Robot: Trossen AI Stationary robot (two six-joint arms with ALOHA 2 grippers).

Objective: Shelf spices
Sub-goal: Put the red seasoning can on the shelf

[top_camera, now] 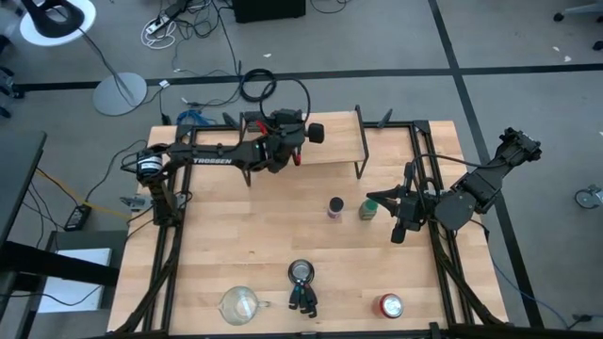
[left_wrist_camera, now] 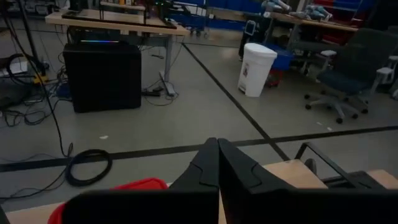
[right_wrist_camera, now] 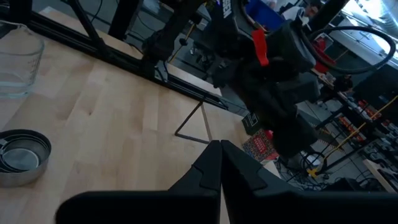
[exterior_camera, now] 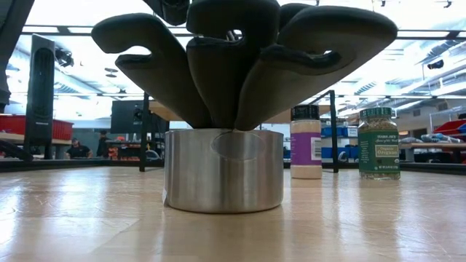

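Placing step: left gripper [top_camera: 303, 149] fingers pressed together over shelf [top_camera: 330, 141], red tin [left_wrist_camera: 109, 193] just below them. Right gripper [top_camera: 398, 231] also closed, purple jar [top_camera: 335, 207] beyond green one; next it opens, grabs jar.

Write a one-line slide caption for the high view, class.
Left gripper over the shelf; purple-labelled jar and green jar wait on the table beside the right gripper.
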